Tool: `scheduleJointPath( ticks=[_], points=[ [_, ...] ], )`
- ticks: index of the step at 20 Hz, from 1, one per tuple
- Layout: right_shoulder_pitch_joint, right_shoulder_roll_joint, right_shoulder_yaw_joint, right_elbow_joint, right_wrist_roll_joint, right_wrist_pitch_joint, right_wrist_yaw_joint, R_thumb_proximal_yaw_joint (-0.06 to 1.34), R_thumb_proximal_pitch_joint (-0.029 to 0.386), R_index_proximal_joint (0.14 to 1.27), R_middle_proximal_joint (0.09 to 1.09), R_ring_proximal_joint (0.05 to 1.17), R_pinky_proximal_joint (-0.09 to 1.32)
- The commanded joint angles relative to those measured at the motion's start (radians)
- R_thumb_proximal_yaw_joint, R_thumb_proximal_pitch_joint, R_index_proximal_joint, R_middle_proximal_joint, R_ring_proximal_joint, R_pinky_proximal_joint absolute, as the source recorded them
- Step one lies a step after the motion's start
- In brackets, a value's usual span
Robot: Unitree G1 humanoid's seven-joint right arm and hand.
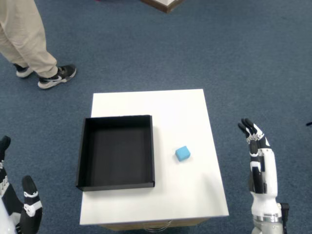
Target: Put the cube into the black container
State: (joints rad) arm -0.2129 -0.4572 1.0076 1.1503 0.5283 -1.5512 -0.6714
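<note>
A small light-blue cube (183,153) lies on the white table (185,112), just right of the black container (116,151). The container is a shallow square tray, open at the top, with nothing inside. My right hand (257,151) hangs off the table's right side, over the carpet, well to the right of the cube. Its fingers are stretched out and apart, holding nothing. The left hand (19,202) shows at the lower left corner, beside the table and away from both objects.
Blue carpet surrounds the small table. A person's legs and sneakers (57,77) stand on the carpet beyond the table's far left corner. A wooden furniture corner (165,4) pokes in at the top edge.
</note>
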Motion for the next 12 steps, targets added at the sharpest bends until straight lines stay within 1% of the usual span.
scheduleJointPath(
  ticks=[1, 8, 10, 12],
  points=[
    [-0.028, -0.020, -0.025, -0.009, 0.024, -0.062, 0.005, 0.06, 0.187, 0.27, 0.23, 0.27, 0.17],
    [-0.028, -0.015, -0.025, 0.004, 0.029, -0.053, 0.022, 0.07, 0.190, 0.27, 0.23, 0.28, 0.18],
    [-0.043, -0.018, -0.027, 0.014, 0.022, -0.055, 0.033, 0.08, 0.190, 0.28, 0.24, 0.28, 0.18],
    [-0.076, -0.031, -0.036, 0.040, -0.011, -0.064, 0.050, 0.08, 0.191, 0.29, 0.24, 0.28, 0.16]
  ],
)
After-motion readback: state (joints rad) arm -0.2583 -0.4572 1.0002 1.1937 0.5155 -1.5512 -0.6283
